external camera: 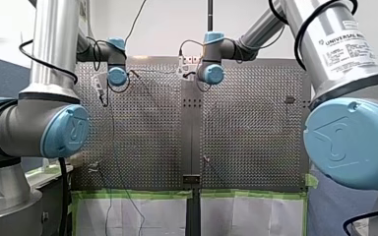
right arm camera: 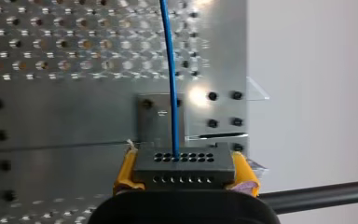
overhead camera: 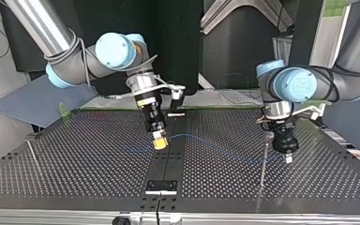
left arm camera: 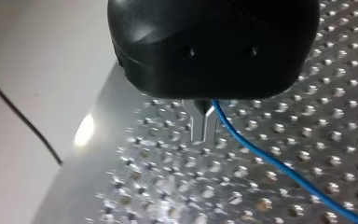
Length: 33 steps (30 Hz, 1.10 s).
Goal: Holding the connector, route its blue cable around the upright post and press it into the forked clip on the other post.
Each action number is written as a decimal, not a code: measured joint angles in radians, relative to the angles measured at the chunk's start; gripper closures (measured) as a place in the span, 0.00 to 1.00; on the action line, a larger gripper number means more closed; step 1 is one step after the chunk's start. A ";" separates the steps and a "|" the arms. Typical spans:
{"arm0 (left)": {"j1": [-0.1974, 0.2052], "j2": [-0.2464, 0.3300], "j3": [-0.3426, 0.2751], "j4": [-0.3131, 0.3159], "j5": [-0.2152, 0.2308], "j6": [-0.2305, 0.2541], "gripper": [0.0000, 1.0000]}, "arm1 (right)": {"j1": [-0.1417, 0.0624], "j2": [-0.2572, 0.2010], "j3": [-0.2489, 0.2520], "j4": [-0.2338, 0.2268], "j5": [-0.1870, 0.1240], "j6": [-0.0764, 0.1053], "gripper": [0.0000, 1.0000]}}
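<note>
My right tool (overhead camera: 160,140) — nose-down, high over table (overhead camera: 75,154) — around the connector (right arm camera: 182,164)

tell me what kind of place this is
Probably a robotics lab bench: a perforated table, my left arm and my right arm over it, a blue cable strung between them.

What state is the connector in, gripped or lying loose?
Gripped. The connector sits clamped between my right tool's yellow pads, its blue cable running out ahead.
</note>
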<state>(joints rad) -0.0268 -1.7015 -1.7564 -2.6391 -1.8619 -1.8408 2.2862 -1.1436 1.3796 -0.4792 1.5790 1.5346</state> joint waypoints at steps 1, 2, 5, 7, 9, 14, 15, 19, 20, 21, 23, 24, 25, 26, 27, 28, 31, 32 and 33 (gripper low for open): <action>0.000 -0.008 0.000 -0.001 0.001 0.000 1.00 | -0.001 0.008 -0.001 0.001 0.000 0.000 1.00; 0.000 -0.015 0.000 -0.002 0.002 0.000 1.00 | -0.001 0.014 -0.001 0.001 0.000 0.000 1.00; 0.000 -0.038 0.000 -0.002 0.002 -0.001 1.00 | -0.003 0.035 -0.001 0.004 0.001 -0.001 1.00; 0.000 -0.049 0.000 -0.002 0.001 -0.002 1.00 | -0.004 0.050 -0.001 0.006 0.002 -0.001 1.00; 0.000 -0.053 0.000 -0.002 0.000 -0.003 0.86 | -0.005 0.061 -0.001 0.007 0.003 -0.002 1.00; -0.004 -0.057 0.000 0.000 -0.003 -0.004 0.89 | -0.005 0.086 -0.001 0.018 0.014 -0.009 1.00; -0.006 -0.057 -0.001 0.001 -0.003 -0.005 0.89 | -0.006 0.089 -0.001 0.020 0.016 -0.009 1.00; -0.011 -0.057 -0.002 0.016 0.019 -0.017 0.89 | -0.004 0.098 0.000 0.033 0.020 -0.012 1.00; -0.012 -0.057 -0.003 0.018 0.027 -0.021 0.85 | -0.003 0.099 0.000 0.035 0.020 -0.012 1.00; -0.013 -0.057 -0.003 0.020 0.034 -0.025 0.70 | -0.002 0.100 0.000 0.038 0.021 -0.013 1.00; -0.013 -0.058 -0.004 0.022 0.046 -0.036 0.57 | 0.000 0.101 0.000 0.043 0.021 -0.013 1.00; -0.013 -0.058 -0.004 0.022 0.050 -0.039 0.43 | 0.000 0.101 0.000 0.045 0.021 -0.014 1.00; -0.013 -0.058 -0.005 0.022 0.054 -0.042 0.43 | 0.001 0.102 0.000 0.049 0.021 -0.014 1.00; -0.013 -0.058 -0.005 0.022 0.057 -0.044 0.29 | 0.002 0.102 0.000 0.052 0.021 -0.016 1.00; -0.013 -0.058 -0.006 0.022 0.059 -0.047 0.21 | 0.002 0.103 0.001 0.056 0.021 -0.017 1.00; -0.013 -0.057 -0.007 0.021 0.059 -0.048 0.21 | 0.003 0.103 0.001 0.061 0.021 -0.019 1.00; -0.014 -0.058 -0.012 0.017 0.048 -0.055 0.00 | 0.005 0.106 0.001 0.076 0.022 -0.025 1.00; -0.014 -0.058 -0.014 0.015 0.042 -0.058 0.00 | 0.006 0.108 0.001 0.081 0.022 -0.026 1.00; -0.015 -0.058 -0.015 0.013 0.033 -0.062 0.00 | 0.006 0.111 0.002 0.086 0.023 -0.029 1.00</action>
<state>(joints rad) -0.0417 -1.7595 -1.7719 -2.6257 -1.8292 -1.9030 2.2927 -1.0327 1.3812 -0.3933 1.6017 1.5060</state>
